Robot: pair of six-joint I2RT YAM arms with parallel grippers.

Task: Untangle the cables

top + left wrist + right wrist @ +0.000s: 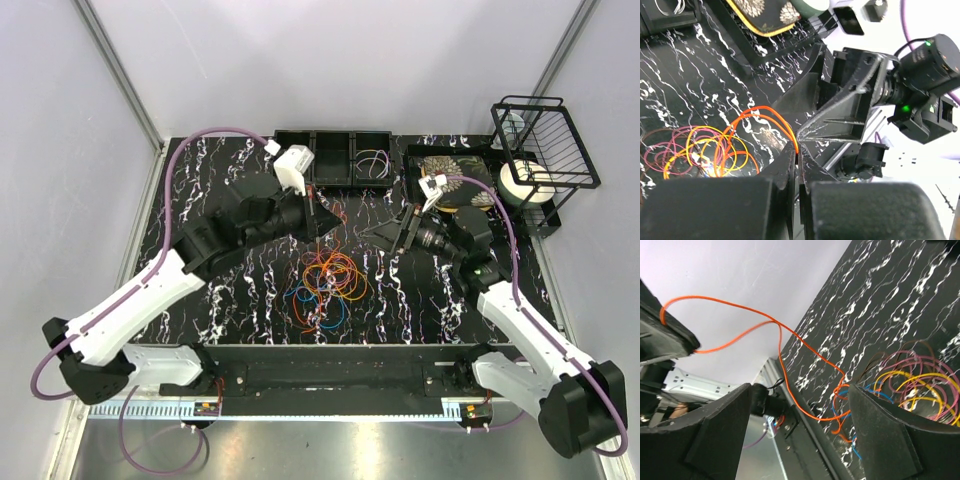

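The cables (326,284) lie in a tangled pile of orange, yellow, pink, red and blue loops mid-table. My left gripper (326,226) hangs just behind the pile, shut on an orange cable (771,113) that rises from the heap (700,150) to its closed tips (796,148). My right gripper (394,233) faces it from the right, open. In the right wrist view the lifted orange cable (790,375) runs across the gap of my right gripper (800,390), touching neither finger, and the pile (912,382) lies beside the right finger (890,430).
A black three-compartment tray (335,182) stands at the back, with a pale cable (372,163) in its right section. Back right are a tray (412,172) with a patterned item, a black wire rack (545,140) and a white roll (524,182).
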